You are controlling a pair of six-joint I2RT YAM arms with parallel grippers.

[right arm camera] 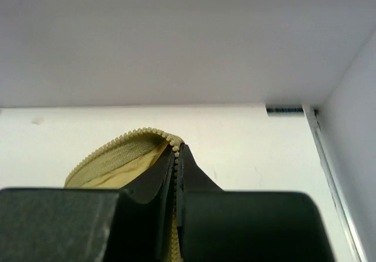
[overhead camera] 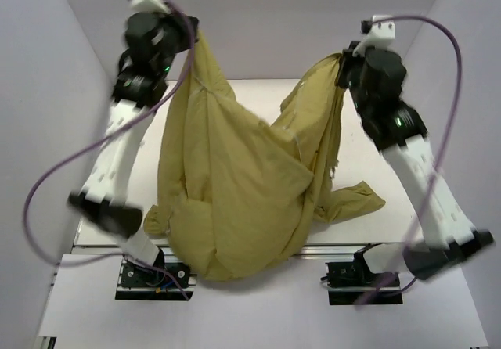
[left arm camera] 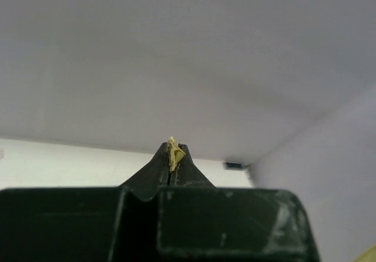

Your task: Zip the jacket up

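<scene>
The olive jacket [overhead camera: 235,185] hangs in the air between both raised arms, its bulk sagging down past the table's near edge. My left gripper [overhead camera: 190,37] is shut on the jacket's upper left edge; the left wrist view shows a scrap of olive fabric [left arm camera: 173,153] pinched between the fingertips of my left gripper [left arm camera: 171,156]. My right gripper [overhead camera: 344,61] is shut on the jacket's right edge. In the right wrist view the row of zipper teeth [right arm camera: 126,137] curves out of my right gripper [right arm camera: 177,155] to the left. A sleeve [overhead camera: 356,200] lies on the table.
The white table [overhead camera: 258,91] lies below, with its metal frame rail [overhead camera: 344,247] at the near edge. White enclosure walls [overhead camera: 47,91] stand close on the left, right and back. Purple cables [overhead camera: 47,185] loop beside both arms.
</scene>
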